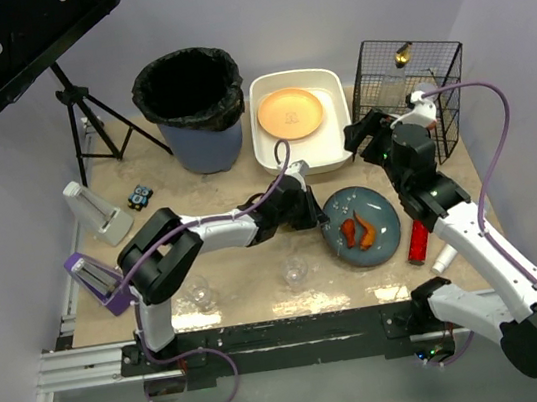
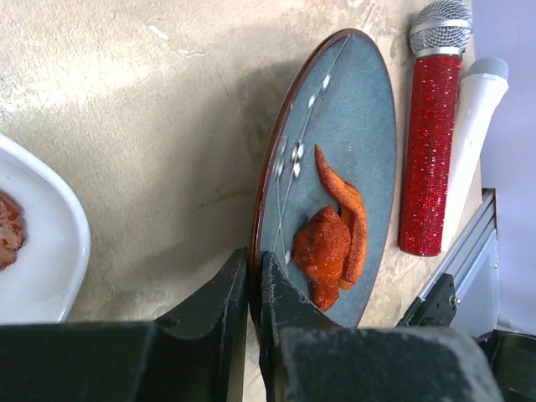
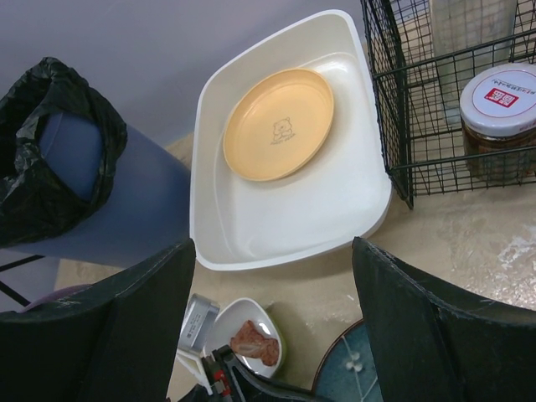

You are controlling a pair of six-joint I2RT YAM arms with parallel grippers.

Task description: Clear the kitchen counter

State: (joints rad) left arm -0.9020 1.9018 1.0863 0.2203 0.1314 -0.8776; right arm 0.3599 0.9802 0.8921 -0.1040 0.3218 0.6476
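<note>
The beige kitchen counter carries a blue plate with orange-red food pieces on it. My left gripper is shut on the plate's left rim. In the left wrist view its fingers pinch the brown rim of the blue plate, one finger under it and one on top, beside the food. My right gripper hovers open and holds nothing, between the white tub and the wire basket. In its own view the right gripper looks down on the tub.
An orange plate lies in the tub. A bin with a black bag stands at the back, and a jar is in the wire basket. A small white dish of meat, a red microphone, a white microphone and two glasses are on the counter.
</note>
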